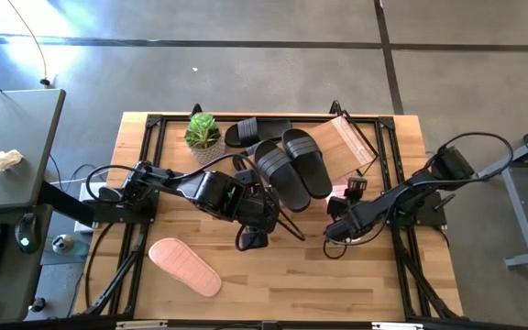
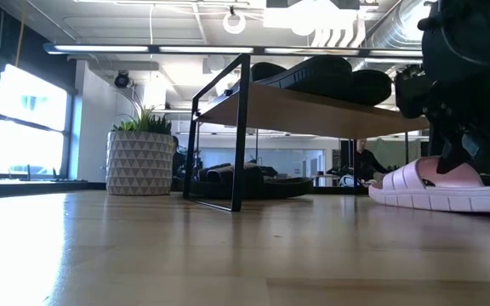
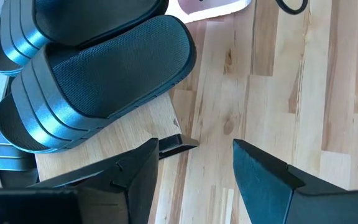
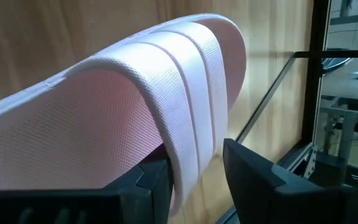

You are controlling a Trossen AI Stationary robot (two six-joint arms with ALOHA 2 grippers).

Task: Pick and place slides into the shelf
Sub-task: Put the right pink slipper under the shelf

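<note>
Left arm: we see it reaching from the table's left edge toward the centre, its left gripper [image 1: 262,213] just beside the shelf's near-left corner; in the left wrist view its two dark fingers [image 3: 263,180] stand apart with bare table between them, released and holding nothing.

Right arm: we see it stretched from the right edge inward and low, its right gripper [image 1: 339,216] just off the shelf's front corner; the right wrist view shows its fingers [image 4: 260,177] still part open astride the ribbed strap of a pink slide [image 4: 129,118], one finger under the band and one outside; in the low view that slide [image 2: 449,189] lies at table level beneath the gripper.

Shelf [image 1: 351,147]: black metal frame, light wood board, set askew at the table's far middle; we count two black slides [image 1: 293,165] lying side by side on the board; a third black slide [image 1: 257,130] lies at the shelf's far-left end.

Second pink slide [image 1: 184,266]: sole up, on the near-left table, well apart from both grippers.

Potted plant [image 1: 203,134]: left of the shelf.
</note>
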